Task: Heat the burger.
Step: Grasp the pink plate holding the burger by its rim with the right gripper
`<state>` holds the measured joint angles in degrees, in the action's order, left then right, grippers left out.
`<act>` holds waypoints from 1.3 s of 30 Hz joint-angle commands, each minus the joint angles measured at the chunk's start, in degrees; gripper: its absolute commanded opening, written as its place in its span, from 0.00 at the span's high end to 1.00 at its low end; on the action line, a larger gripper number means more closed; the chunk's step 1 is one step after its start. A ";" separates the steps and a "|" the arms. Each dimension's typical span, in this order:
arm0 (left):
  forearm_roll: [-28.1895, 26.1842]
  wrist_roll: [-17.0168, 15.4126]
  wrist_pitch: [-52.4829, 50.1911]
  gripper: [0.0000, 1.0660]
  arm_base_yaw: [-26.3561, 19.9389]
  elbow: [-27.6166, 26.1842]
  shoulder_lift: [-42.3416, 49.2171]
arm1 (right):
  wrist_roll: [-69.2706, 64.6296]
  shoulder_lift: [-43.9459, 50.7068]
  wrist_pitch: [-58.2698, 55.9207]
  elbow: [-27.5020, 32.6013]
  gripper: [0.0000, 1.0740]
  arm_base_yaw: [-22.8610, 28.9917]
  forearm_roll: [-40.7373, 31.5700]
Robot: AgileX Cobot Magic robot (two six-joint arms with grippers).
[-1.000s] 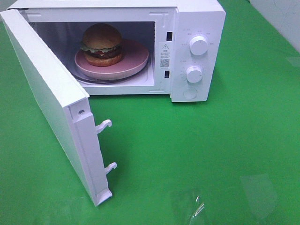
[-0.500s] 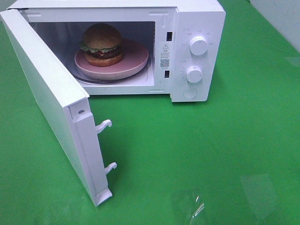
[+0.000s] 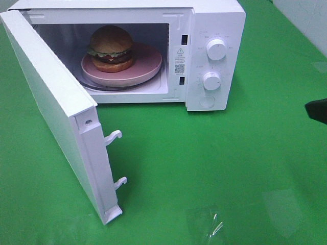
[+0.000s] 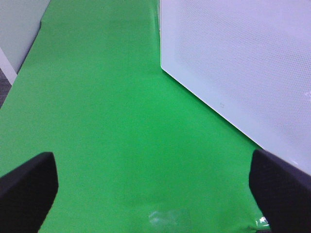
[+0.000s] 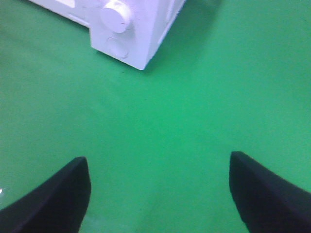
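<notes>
White microwave (image 3: 214, 20) – pink plate (image 3: 148, 64), golden-brown burger (image 3: 111, 41) – on green cloth (image 3: 230, 168).

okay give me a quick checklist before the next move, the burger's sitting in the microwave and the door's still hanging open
1. Burger sits on the pink plate inside the microwave: ok.
2. Plate fully inside the cavity, clear of the door's path: ok.
3. Door shut: not ok, it stands wide open.
4. Left claw open and empty beside the door's outer face: ok.
5. Right claw open and empty, over bare green cloth: ok.
6. Knobs set for heating: cannot tell.
</notes>
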<state>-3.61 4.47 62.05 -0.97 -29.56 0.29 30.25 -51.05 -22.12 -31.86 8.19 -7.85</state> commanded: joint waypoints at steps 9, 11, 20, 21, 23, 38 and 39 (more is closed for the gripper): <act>-0.11 -0.46 -0.74 0.06 -0.06 -0.06 1.03 | 9.11 -15.58 8.77 -7.05 0.30 10.77 12.55; -0.11 -0.46 -0.74 0.06 -0.06 -0.06 1.03 | 9.11 -18.33 10.14 -8.59 0.30 12.38 16.04; -0.11 -0.46 -0.74 0.06 -0.06 -0.06 1.03 | 9.05 -27.90 12.83 -15.07 0.29 19.42 31.17; -0.11 -0.46 -0.74 0.06 -0.06 -0.06 1.03 | 9.05 -27.90 12.83 -15.07 0.29 19.42 31.17; -0.11 -0.46 -0.74 0.06 -0.06 -0.06 1.03 | 8.82 -29.62 13.75 -16.21 0.28 20.97 33.06; -0.11 -0.46 -0.74 0.06 -0.06 -0.06 1.03 | 8.65 -44.69 16.21 -27.44 0.28 28.71 44.86; -0.11 -0.46 -0.74 0.06 -0.06 -0.06 1.03 | 8.65 -44.69 16.21 -27.44 0.28 28.71 44.86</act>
<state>-3.61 4.47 62.05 -0.97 -29.56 0.29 38.79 -95.34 -6.59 -58.56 36.61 36.15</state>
